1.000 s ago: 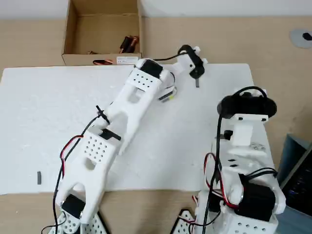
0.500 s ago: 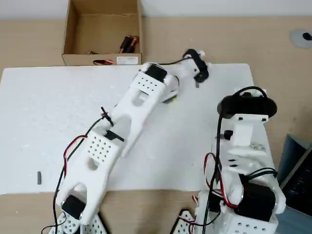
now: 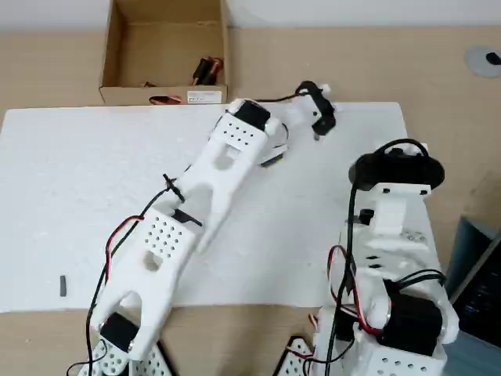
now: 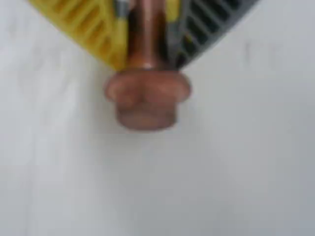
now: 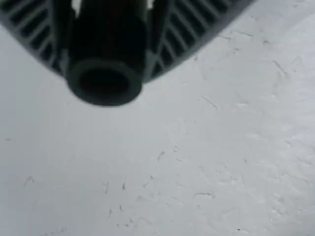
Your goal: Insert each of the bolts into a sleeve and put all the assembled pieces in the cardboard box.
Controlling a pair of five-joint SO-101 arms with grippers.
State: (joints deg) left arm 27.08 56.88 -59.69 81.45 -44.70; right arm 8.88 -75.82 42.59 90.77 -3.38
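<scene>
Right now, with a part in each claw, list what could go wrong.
1. The left claw pinches the copper bolt by its shank, head outward. It may slip or tilt when pushed.
2. The right claw grips the black sleeve close to its open mouth, so a slightly misaligned push could jam or knock it loose.

The bolt [image 4: 146,98] is made of copper-coloured metal with a soft shine. The sleeve [image 5: 104,81] is seen as black, matt and smooth. The white foam sheet [image 3: 70,196] is marked with small scratches. The cardboard box [image 3: 129,95] is made of dull brown card. The tabletop [image 3: 446,86] is finished like pale wood.
</scene>
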